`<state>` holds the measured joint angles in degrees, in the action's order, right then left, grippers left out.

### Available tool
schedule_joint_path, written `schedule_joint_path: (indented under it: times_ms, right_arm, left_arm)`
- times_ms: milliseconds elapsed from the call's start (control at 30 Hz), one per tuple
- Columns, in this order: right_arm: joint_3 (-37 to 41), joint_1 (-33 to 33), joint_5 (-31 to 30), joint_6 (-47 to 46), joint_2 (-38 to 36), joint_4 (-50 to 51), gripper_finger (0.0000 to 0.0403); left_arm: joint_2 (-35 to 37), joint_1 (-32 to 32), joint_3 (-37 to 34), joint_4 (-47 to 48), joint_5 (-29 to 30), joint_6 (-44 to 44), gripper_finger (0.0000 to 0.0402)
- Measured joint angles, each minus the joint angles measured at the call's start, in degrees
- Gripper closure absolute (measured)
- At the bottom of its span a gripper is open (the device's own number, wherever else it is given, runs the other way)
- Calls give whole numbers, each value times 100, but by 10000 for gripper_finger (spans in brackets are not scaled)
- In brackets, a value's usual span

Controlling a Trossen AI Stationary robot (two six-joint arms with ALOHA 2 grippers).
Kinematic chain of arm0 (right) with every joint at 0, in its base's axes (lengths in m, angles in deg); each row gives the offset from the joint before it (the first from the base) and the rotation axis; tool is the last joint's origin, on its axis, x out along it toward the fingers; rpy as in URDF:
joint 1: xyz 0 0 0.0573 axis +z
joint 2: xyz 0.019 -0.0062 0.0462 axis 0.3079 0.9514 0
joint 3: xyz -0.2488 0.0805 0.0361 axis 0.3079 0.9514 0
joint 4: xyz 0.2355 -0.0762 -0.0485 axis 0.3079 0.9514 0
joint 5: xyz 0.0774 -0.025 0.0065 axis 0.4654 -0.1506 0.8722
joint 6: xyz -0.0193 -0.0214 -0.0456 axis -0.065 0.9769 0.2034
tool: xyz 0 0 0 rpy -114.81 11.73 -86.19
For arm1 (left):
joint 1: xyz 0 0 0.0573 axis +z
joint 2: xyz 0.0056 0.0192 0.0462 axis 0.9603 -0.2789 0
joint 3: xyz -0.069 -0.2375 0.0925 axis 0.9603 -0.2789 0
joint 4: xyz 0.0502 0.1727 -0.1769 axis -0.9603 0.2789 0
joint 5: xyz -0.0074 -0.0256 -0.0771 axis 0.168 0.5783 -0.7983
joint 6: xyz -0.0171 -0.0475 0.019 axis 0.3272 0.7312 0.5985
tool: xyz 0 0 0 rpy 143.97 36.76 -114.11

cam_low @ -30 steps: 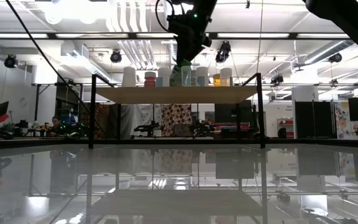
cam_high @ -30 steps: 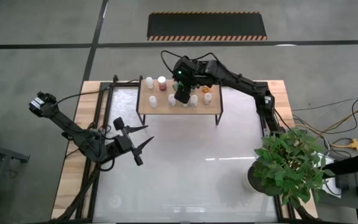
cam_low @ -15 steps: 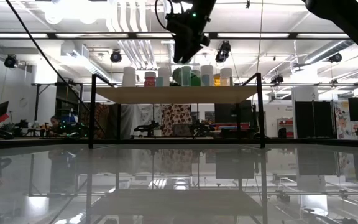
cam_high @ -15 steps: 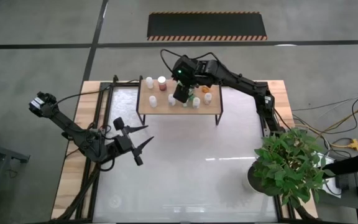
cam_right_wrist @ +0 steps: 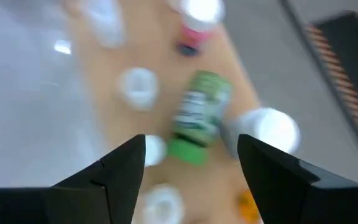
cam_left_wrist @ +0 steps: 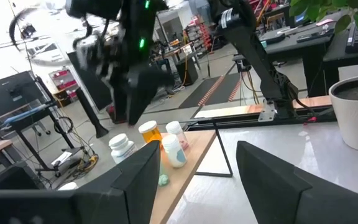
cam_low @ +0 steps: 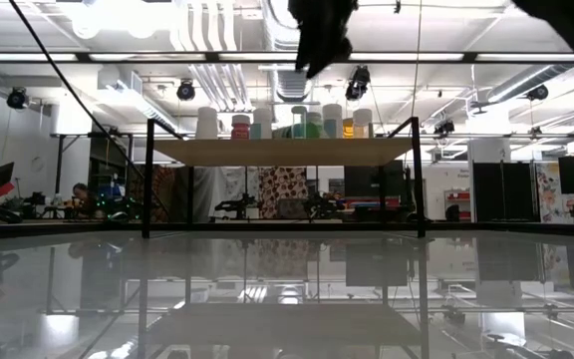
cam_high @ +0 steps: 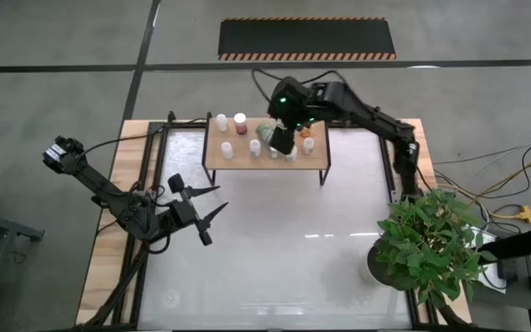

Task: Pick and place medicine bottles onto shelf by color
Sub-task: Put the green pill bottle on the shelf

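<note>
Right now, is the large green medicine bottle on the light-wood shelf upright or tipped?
Tipped. The large green medicine bottle lies on its side on the light-wood shelf, label facing up, between upright pale-capped bottles.

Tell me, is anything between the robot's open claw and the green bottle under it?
Nothing visible is. The right gripper hangs open above the shelf, and the green bottle shows in plain view between its fingers. White bottles stand close beside it, not over it.
</note>
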<state>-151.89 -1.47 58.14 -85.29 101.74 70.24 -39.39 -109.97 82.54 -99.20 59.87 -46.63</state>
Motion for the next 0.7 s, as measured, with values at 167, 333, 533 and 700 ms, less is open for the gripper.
schedule_joint_path:
  times_ms: [167,333,533,700]
  right_arm:
    - [61,240,874,231,-354,-194,166]
    - [127,517,898,804,-387,-422,177]
    - [221,437,888,1035,-447,-430,179]
    - [314,368,895,788,-558,-458,179]
  left_arm:
    - [-51,259,40,-205,3,-128,207]
    - [-92,975,459,-139,-832,-1363,207]
    - [10,2373,1408,1896,-2537,-1677,207]
    - [-311,3955,2171,3028,-4773,-1794,207]
